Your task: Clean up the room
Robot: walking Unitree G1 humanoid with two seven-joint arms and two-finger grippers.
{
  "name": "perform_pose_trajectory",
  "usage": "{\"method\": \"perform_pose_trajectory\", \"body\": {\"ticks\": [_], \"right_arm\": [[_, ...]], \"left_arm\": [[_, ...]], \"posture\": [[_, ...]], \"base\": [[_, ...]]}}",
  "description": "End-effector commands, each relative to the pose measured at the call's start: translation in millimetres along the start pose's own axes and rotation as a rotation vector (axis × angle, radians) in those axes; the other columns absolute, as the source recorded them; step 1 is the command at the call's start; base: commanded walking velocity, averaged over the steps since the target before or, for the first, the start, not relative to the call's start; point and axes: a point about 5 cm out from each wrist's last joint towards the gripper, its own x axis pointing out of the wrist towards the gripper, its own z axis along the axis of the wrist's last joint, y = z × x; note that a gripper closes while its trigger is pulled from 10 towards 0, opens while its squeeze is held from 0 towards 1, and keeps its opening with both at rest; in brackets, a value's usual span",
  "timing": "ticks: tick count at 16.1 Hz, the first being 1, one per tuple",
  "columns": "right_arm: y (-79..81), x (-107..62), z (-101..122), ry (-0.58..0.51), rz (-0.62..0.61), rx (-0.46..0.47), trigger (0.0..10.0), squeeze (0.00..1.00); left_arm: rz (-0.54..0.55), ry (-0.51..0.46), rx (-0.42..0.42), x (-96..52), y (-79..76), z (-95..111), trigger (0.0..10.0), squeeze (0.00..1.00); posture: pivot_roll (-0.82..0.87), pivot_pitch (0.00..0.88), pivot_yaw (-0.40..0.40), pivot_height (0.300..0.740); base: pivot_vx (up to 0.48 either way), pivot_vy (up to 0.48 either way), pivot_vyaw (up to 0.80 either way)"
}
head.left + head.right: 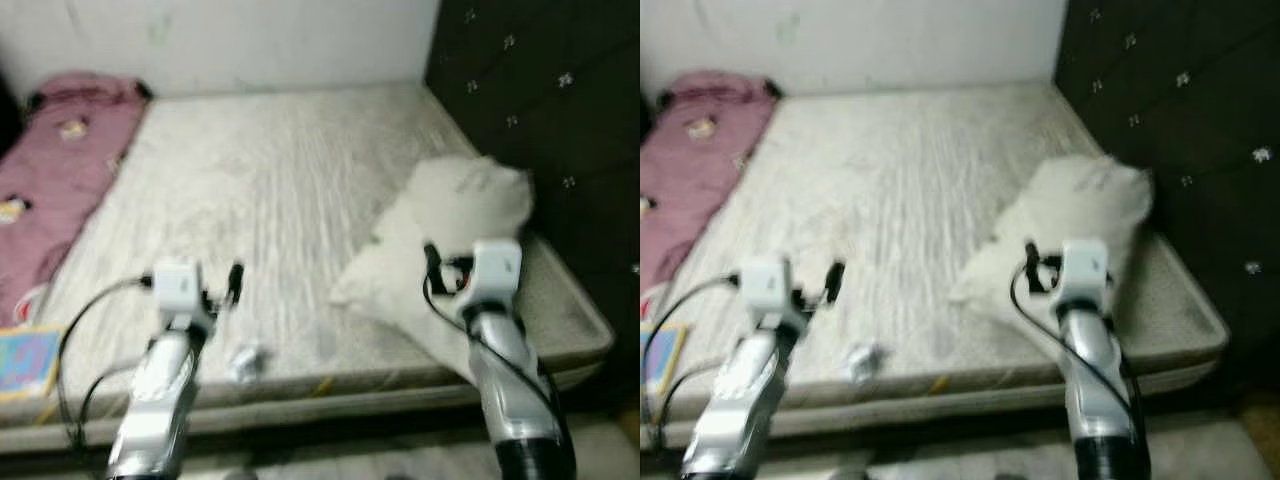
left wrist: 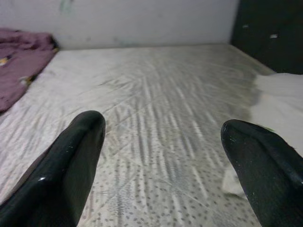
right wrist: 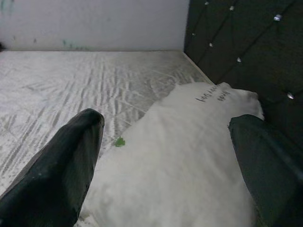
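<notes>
Cleanup barely begun: both end effectors, left and right, spread wide and empty, pillow just ahead of right, possibly crumpled paper beside left, unpicked.

Pale grey mattress with a fine dotted quilt pattern, white pillow with dark script and a green speck, mauve-pink blanket, black tufted headboard studded silver.
</notes>
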Motion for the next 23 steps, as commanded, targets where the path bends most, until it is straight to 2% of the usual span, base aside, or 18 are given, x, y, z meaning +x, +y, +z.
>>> {"method": "perform_pose_trajectory", "body": {"ticks": [1,2,4,5,6,23], "right_arm": [[12.4,2.6,12.9,-0.045,0.014,0.031,10.0,0.0],[12.1,1.7,13.1,-0.038,-0.004,0.046,10.0,0.0],[14.6,-1.1,10.6,-0.016,-0.008,0.041,10.0,0.0],[16.7,-3.2,6.3,0.009,-0.001,0.022,10.0,0.0],[17.1,-3.8,4.9,0.018,-0.003,-0.008,10.0,0.0],[17.1,-3.8,4.9,0.018,-0.003,-0.008,10.0,0.0]], "left_arm": [[0.052,-0.06,0.054,-3.1,10.3,10.9,10.0,0.0],[0.095,-0.048,0.029,-3.9,11.0,10.0,10.0,0.0],[0.097,-0.07,0.048,-2.1,7.0,15.6,10.0,0.0],[0.033,-0.12,0.003,-0.6,2.5,17.9,10.0,0.0],[0.038,-0.114,0.007,-1.0,2.7,17.3,10.0,0.0],[0.038,-0.114,0.007,-1.0,2.7,17.3,10.0,0.0]], "posture": [[0.04,0.0,0.032,0.74],[0.04,0.0,0.033,0.74],[0.05,0.0,0.031,0.74],[0.05,0.0,0.027,0.74],[0.05,0.0,0.027,0.74],[0.05,0.0,0.027,0.74]], "base": [[0.0,0.0,0.0],[0.0,0.0,0.0],[0.0,0.0,0.0],[0.0,0.0,0.0],[0.0,0.0,0.0],[0.0,0.0,0.0]]}}
